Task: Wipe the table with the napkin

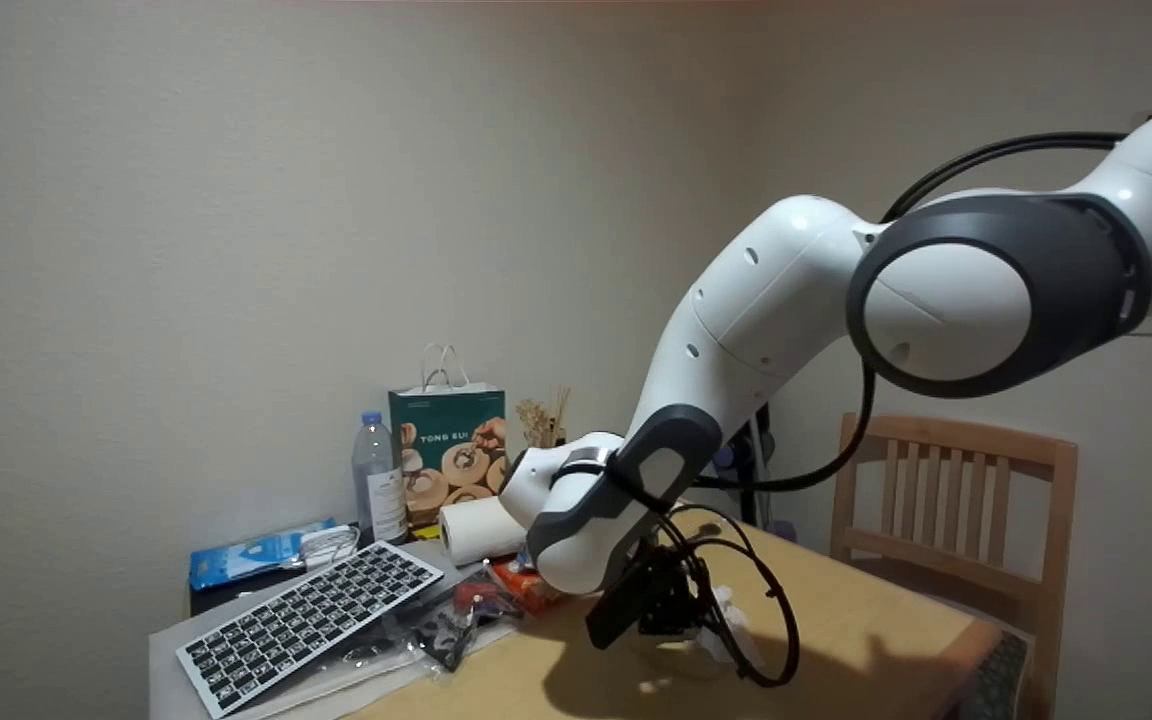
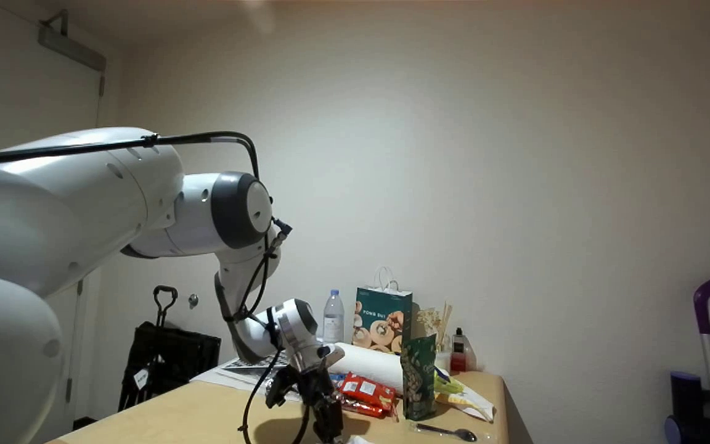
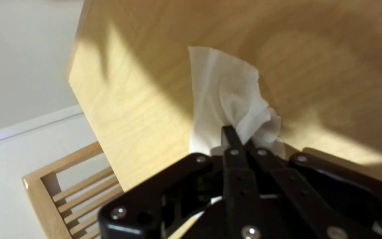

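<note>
The gripper (image 3: 240, 140) has its fingers clamped on the crumpled white napkin (image 3: 224, 88), whose free part fans over the tan tabletop (image 3: 144, 129) beyond the fingertips; whether the pinched portion touches the surface is hard to judge. In both exterior views, a paper-towel roll (image 1: 482, 530) lies in front of a green handled bag (image 1: 450, 450).

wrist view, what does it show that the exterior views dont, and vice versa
Only the wrist view clearly shows the gripper shut on the crumpled napkin. Only the exterior views show the blue-capped bottle, the green paper bag and the paper-towel roll. All share the table, gripper and at least part of the napkin; the slatted chair shows in the wrist view and in an exterior view.
</note>
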